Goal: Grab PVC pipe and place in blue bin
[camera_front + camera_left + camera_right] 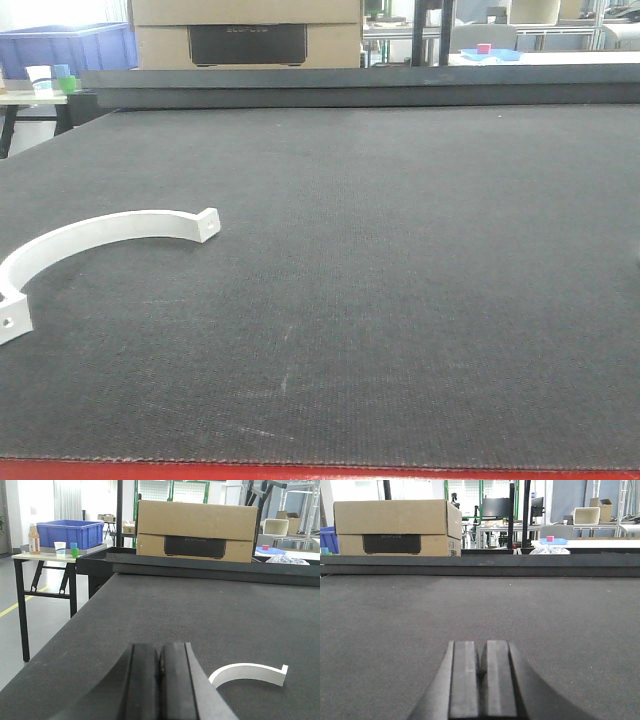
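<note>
**White pipe arc lies on the dark table, both grippers closed and empty**

A wide table point(400, 280) covered in dark grey woven matting fills most of every view. A strip of red point(300, 470) runs along its near edge, and a dark raised rail point(350, 85) runs along its far edge.

Beyond the rail stands a large cardboard box point(197, 522) with a black panel set into its front.

To the left of the box, off the main table, a blue bin point(70, 532) sits behind a small pale-topped side table point(45, 556) with black legs.

The PVC pipe point(100, 228), a white flat arc with a squared, holed tab at each end, lies flat on the matting. In the front view it is at the near left of the table, with its curve bowing away from the camera. One tab sits at the left edge of the picture. In the left wrist view the pipe point(247, 672) lies just ahead and to the right of the left gripper point(160, 655), apart from it.

The left gripper's two black pads are pressed together with nothing between them. The right gripper point(482, 652) looks the same, its pads closed on each other above bare matting, and the pipe does not appear in its view.

On the side table in front of the bin stand a bottle point(34, 539), a white cup point(60, 547) and a small blue and green cup point(74, 550).
</note>
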{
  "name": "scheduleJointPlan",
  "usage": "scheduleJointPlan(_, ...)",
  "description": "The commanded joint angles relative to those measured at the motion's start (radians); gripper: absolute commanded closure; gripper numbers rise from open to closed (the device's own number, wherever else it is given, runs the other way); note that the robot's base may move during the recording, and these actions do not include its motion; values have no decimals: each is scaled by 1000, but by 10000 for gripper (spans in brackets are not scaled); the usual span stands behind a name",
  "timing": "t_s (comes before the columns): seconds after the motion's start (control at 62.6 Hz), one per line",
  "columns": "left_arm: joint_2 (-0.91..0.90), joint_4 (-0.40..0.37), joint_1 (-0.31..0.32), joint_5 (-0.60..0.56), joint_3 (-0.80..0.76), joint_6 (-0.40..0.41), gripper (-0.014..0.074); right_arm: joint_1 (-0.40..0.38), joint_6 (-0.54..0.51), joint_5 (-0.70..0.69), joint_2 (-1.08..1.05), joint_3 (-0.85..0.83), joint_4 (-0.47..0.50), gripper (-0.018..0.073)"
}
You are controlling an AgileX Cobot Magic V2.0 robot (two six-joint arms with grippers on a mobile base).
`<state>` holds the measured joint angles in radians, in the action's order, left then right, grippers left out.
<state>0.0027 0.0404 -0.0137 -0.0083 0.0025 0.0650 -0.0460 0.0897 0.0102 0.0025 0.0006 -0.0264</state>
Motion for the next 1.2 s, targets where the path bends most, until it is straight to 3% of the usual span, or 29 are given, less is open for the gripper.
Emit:
scheduleJointPlan(0.0, -3, -2, -2, -14, -3, 6, 707, -3, -6, -20, -3, -1, -5, 728)
scheduleJointPlan(0.479, -3, -2, -2, -14, -3, 6, 707, -3, -6, -20, -3, -1, -5, 728)
scheduleJointPlan(0.623, -3, 68, -2, -14, -3, 6, 707, -3, -6, -20, -3, -1, -5, 728)
scheduleJointPlan(1.182, -3, 68, -2, -54, -3, 6, 707, -3, -6, -27, -3, -1, -5, 728)
